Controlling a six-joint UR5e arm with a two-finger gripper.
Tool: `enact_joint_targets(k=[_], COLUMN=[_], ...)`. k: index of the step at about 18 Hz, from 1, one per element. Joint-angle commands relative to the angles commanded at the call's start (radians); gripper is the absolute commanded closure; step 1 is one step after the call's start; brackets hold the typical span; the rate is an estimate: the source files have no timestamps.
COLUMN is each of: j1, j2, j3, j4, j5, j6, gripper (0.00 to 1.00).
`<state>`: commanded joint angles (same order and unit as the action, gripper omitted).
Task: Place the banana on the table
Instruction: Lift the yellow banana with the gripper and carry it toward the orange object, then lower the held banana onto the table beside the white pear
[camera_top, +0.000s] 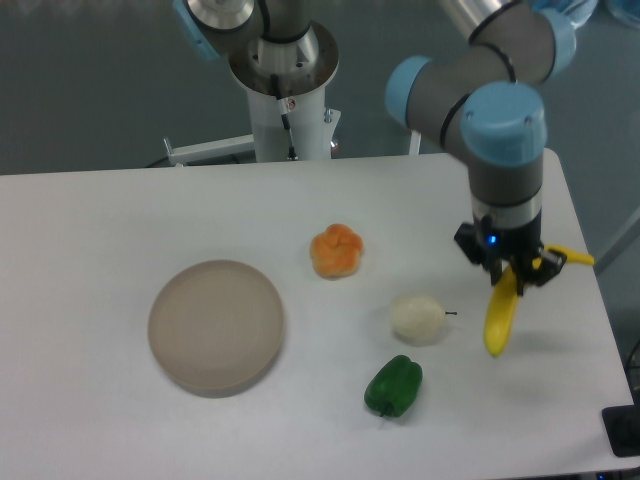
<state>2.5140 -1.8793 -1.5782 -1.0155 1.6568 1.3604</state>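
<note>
Black two-finger pincer (509, 277) at right of frame, closed on the smooth curved bright yellow plastic-looking banana (500, 320) around its middle. Banana hangs tip-down, lifted off the large flat white tabletop (120, 220); shadow lies below it. Just left: a pale cream round fruit (417, 318). Lower centre: a glossy green pepper (393, 386). Centre: a lobed orange fruit (337, 251). Left: a round beige-grey plate (216, 326).

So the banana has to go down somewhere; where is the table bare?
Bare table lies left of the plate, along the far edge, and under the hand holding the banana. It is crowded around the white fruit and green pepper.
</note>
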Motion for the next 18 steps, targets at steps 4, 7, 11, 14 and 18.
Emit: enact_joint_targets(k=[4, 7, 11, 14, 18], j1=[0.060, 0.097, 0.101, 0.095, 0.101], j2=[0.057, 0.072, 0.078, 0.080, 0.080], j3=[-0.113, -0.184, -0.255, -0.293, -0.339], j4=[0.008, 0.012, 0.014, 0.015, 0.052], j5=[-0.051, -0.118, -0.150, -0.150, -0.138], j6=[0.126, 0.143, 0.125, 0.048, 0.168], gripper=[0.93, 0.93, 0.93, 0.93, 0.94])
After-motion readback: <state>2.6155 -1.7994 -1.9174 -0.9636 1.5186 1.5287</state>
